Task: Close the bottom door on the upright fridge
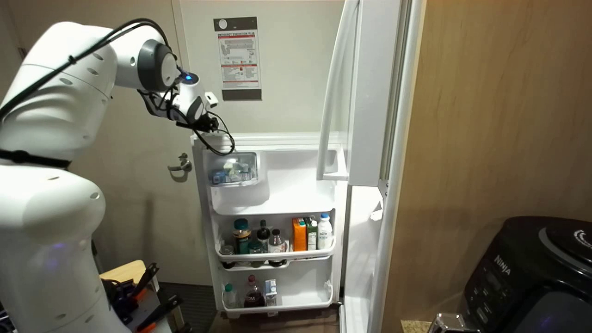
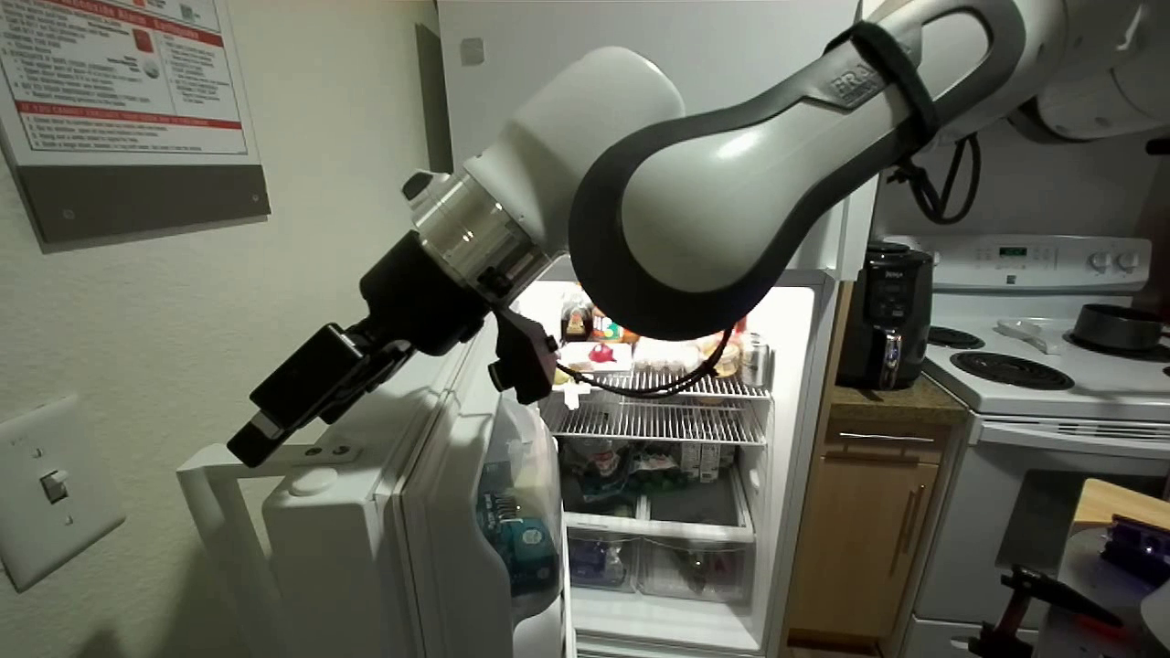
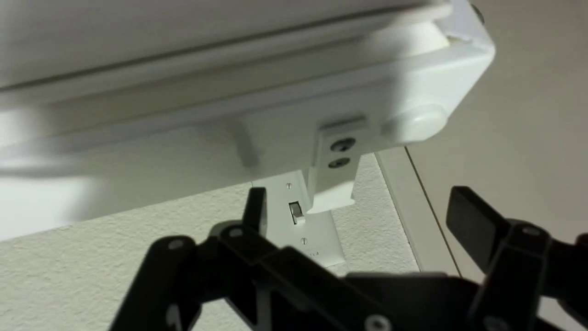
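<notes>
The upright fridge is white and tall, and its lit inside with racks also shows in an exterior view. Its bottom door stands wide open, inner side with bottles and cartons facing out. The door's top edge and side show in an exterior view and in the wrist view. Its white handle sticks out at the outer face, fixed by two screws in the wrist view. My gripper is just above the handle's top, wall side. The fingers are apart and empty; the door's handle lies beyond them.
The upper door is shut, with a long curved handle. A wall with a light switch is close behind the bottom door. A black air fryer stands on the counter beside the fridge. A small table with clamps stands by the robot base.
</notes>
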Robot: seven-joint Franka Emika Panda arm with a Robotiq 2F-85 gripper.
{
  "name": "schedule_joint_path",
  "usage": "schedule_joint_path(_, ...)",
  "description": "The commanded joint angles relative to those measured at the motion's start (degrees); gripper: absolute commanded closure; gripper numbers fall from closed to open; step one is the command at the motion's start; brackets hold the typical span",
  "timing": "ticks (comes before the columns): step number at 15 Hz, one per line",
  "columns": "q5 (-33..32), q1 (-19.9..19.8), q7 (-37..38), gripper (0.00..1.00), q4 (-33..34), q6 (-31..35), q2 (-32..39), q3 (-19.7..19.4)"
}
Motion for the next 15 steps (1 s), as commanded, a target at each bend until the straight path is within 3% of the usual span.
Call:
schedule_joint_path(1,-1.91,0.86,1.85,0.0,0.27,-0.48,-0.83,-2.04)
schedule_joint_path(7,-2.52,1.01,2.37,0.0,2.36,-3.71,-2.05,-4.59)
schedule_joint_path(10,-2.21,0.28,1.24,0.0,3.16,-4.63,-1.79,-3.95)
schedule_joint_path(15,-2.91,2.07,2.41,0.0,4.61,-8.19,0.88,-5.63)
